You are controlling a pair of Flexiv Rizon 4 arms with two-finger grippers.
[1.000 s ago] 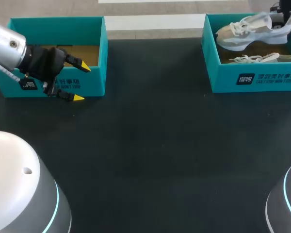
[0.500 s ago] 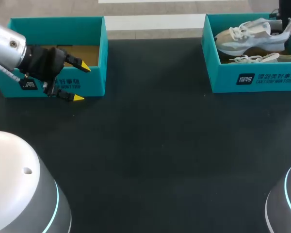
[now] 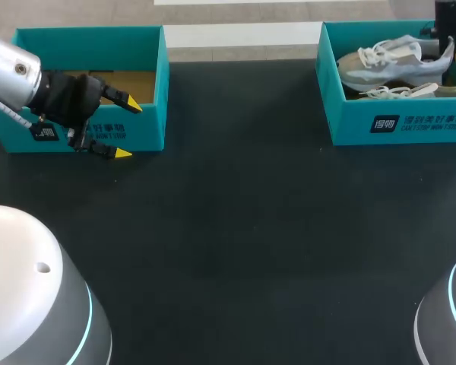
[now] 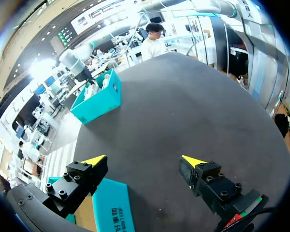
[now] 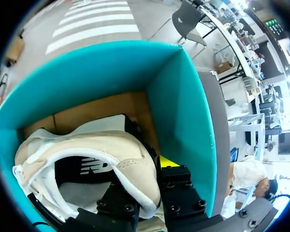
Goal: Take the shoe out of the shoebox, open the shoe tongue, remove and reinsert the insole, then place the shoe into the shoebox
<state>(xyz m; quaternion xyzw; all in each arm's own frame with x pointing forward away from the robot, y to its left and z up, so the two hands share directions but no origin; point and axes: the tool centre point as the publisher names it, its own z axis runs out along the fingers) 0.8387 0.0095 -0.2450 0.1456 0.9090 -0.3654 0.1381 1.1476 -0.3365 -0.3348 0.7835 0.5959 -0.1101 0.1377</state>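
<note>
My right gripper [image 3: 448,44] is clenched on the heel of the shoe [image 3: 391,61], holding it inside the shoebox [image 3: 349,129] at the far right of the tabletop [image 3: 243,228], just above a second shoe [image 3: 403,91] lying on the box floor. My left gripper [image 3: 127,129] hangs released, nothing between its fingers, over the front wall of the other box [image 3: 83,36] at the far left.
</note>
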